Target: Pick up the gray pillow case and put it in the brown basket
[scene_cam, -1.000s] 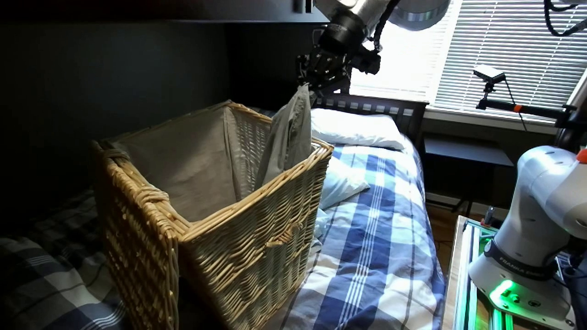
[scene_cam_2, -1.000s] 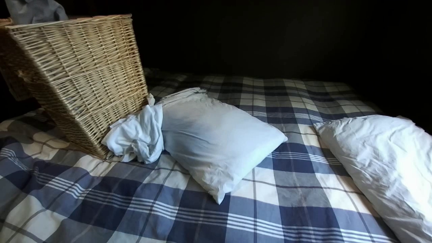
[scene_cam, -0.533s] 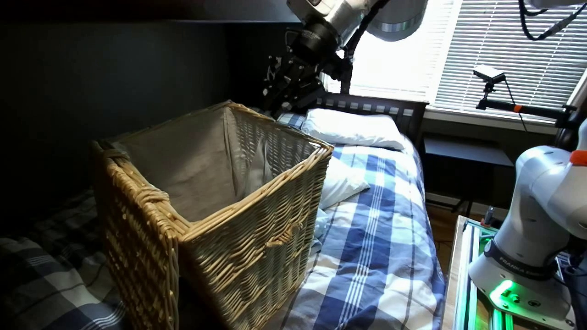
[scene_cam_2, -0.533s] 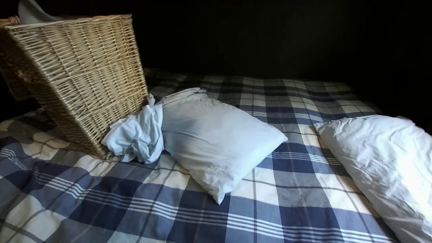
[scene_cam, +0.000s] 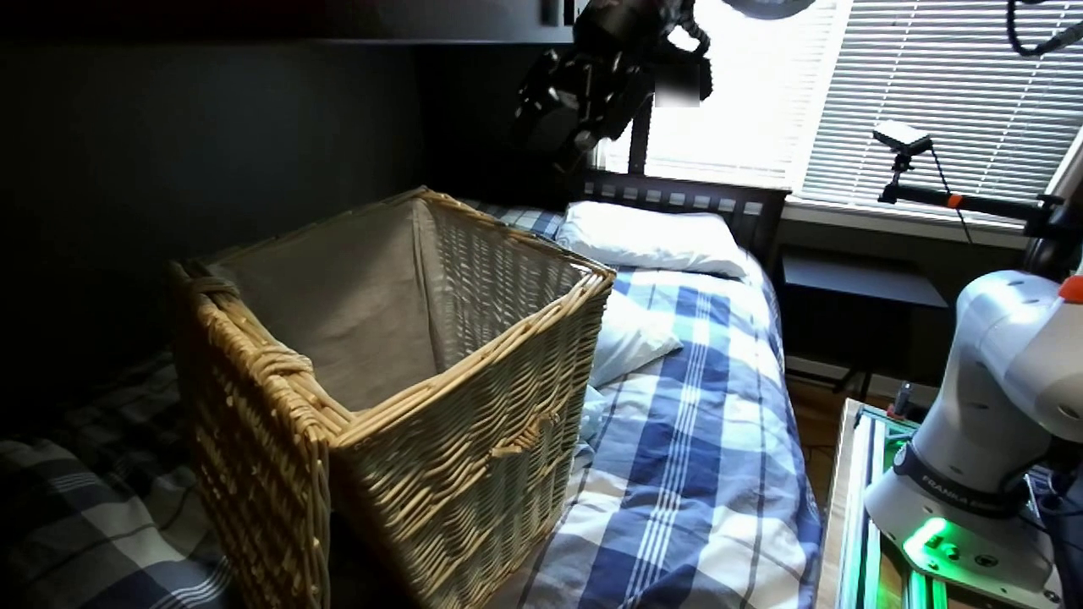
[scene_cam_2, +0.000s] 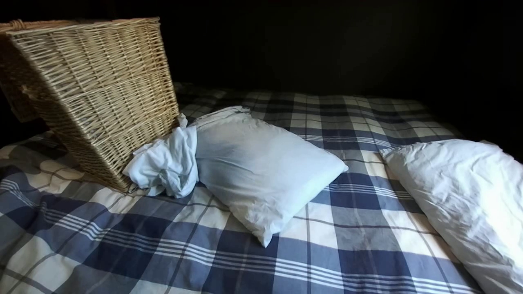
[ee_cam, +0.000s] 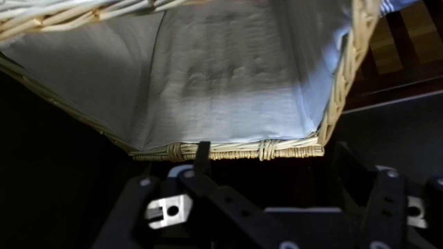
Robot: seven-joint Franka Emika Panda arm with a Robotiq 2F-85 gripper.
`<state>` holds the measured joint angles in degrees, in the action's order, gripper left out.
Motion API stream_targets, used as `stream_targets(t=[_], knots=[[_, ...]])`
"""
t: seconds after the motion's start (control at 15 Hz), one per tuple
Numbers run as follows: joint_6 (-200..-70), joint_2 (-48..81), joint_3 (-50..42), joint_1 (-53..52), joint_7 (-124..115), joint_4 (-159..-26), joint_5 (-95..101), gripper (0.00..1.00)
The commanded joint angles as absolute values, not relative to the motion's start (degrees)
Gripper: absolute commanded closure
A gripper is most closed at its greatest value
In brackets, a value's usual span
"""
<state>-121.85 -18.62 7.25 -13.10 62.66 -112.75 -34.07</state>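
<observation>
The brown basket [scene_cam: 457, 474], wicker with a cloth lining, stands tilted on the bed in both exterior views. Its open mouth and rim [ee_cam: 346, 76] fill much of the wrist view. Above and beyond the far rim, in an exterior view, my gripper [scene_cam: 546, 152] hangs in the air, dark and blurred. Up close, the gripper [ee_cam: 272, 150] is open, its fingers [ee_cam: 203, 152] wide apart with nothing between them. The gray pillow case is hidden in both exterior views; inside the basket I cannot tell it from the gray lining.
A crumpled white cloth [scene_cam_2: 167, 167] and a pillow [scene_cam_2: 265, 163] lie against the basket on the plaid bed [scene_cam: 677, 474]. Another white pillow [scene_cam: 651, 237] rests by the headboard. A dark overhead shelf [scene_cam: 338, 19] runs above the basket, close to the arm.
The gray pillow case, held over the basket's far edge one second ago, has been let go and has dropped inside the basket. The gripper has opened, dipped toward the rim, then risen.
</observation>
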Motion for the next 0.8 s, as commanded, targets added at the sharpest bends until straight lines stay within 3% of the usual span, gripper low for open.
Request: stream_targets(t=[0.0,0.4,0.47,0.73], knots=[[-114.18,-30.45,5.45,-11.4,49.03,-117.33,-29.98,0.0],[-101.91,-44.08,-2.82,-7.47,36.66,-122.48,-22.05,0.0],[-104.49,-39.31,-2.11,-10.3,39.41,-118.53,-23.36,0.0],[-104.0,-40.55,-3.15,-10.8,39.48,-118.84,-23.22,0.0]])
